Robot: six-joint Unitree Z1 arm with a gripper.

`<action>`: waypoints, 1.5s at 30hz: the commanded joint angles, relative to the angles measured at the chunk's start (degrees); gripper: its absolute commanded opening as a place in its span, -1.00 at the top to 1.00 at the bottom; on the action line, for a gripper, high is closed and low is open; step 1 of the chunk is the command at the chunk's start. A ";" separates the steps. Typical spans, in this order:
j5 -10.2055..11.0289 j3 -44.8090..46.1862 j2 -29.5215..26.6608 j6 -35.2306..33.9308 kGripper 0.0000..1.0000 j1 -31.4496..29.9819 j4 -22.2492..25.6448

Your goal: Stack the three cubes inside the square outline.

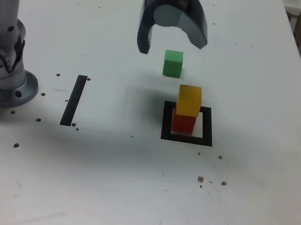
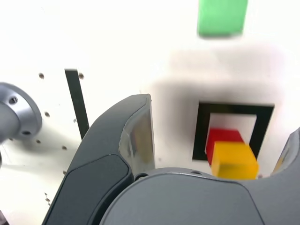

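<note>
Exterior view has yellow (image 1: 189, 101) on red (image 1: 183, 124) inside the square (image 1: 209, 127) and green (image 1: 173, 64) just outside; with my gripper (image 1: 174, 48) spread wide and empty, I should clear the stack, then centre squarely over green

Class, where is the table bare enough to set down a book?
Bare: between the black strip and the square outline; also, in the exterior view, right of the outline.
Crowded: inside the outline, where the yellow cube sits on the red cube, with the green cube nearby.
</note>
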 commanded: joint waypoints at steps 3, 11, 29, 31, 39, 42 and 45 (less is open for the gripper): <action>0.65 1.85 0.89 3.52 -0.99 5.22 -2.71; 1.20 3.08 4.26 7.04 -0.99 10.73 -6.22; 2.05 2.53 13.32 9.65 -0.73 12.76 -11.41; 2.32 2.33 13.41 9.62 -0.68 12.85 -11.52; 2.91 2.23 13.69 9.60 -0.32 12.62 -14.10; 3.03 2.05 13.91 9.60 -0.16 12.50 -14.83; 3.08 1.98 13.94 9.64 -0.09 12.41 -14.93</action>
